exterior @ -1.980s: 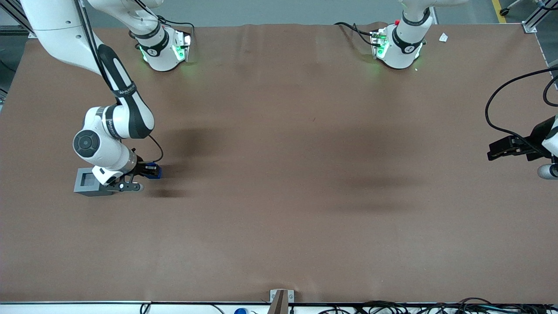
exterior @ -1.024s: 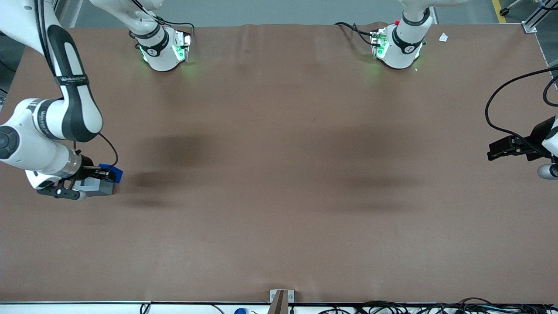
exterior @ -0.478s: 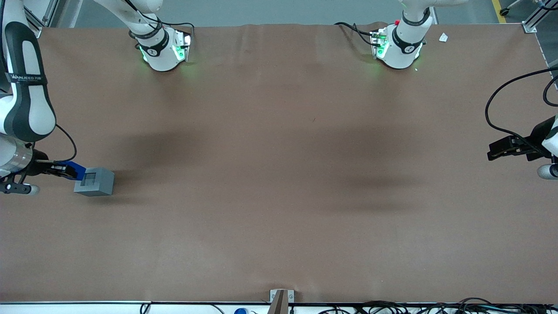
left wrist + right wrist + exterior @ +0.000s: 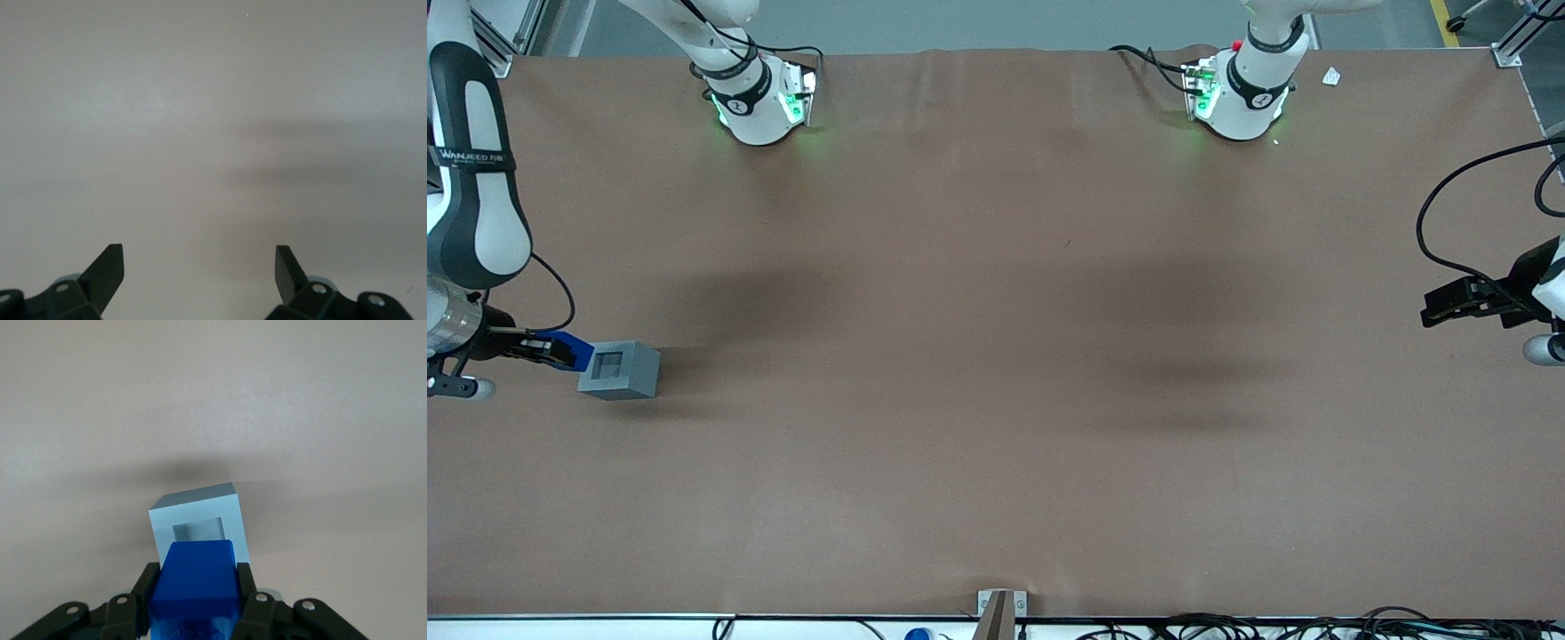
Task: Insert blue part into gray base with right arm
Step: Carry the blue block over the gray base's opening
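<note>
The gray base (image 4: 619, 371) stands on the brown table at the working arm's end, its square recess facing up. It also shows in the right wrist view (image 4: 197, 516). My right gripper (image 4: 551, 349) is shut on the blue part (image 4: 572, 348), held in the air above the base. In the right wrist view the blue part (image 4: 195, 582) sits clamped between the black fingers (image 4: 143, 583), covering the near edge of the base, with the recess just ahead of it.
The brown table (image 4: 996, 356) spreads wide toward the parked arm's end. Both arm bases (image 4: 760, 98) stand at the table's edge farthest from the front camera. A small bracket (image 4: 997, 607) sits at the near edge.
The right arm swung sideways with the blue part, coming in over the gray base. In the last half second it barely moved.
</note>
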You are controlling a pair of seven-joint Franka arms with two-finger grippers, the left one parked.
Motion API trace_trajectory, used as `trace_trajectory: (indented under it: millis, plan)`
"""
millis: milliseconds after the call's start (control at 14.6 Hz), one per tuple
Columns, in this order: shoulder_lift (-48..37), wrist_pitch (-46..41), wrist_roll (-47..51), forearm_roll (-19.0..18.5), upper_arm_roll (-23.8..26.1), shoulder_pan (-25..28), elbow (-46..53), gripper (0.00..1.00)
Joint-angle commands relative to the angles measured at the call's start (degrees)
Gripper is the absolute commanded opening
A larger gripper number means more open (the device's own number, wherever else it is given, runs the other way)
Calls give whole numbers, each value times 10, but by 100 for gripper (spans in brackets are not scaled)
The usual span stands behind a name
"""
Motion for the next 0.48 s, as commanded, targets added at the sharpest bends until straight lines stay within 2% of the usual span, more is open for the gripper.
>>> trace_trajectory:
  millis: [0, 410]
  plan:
    - [13, -5, -7, 2, 9, -13, 14, 3]
    - [30, -4, -7, 4, 10, -23, 31, 2]
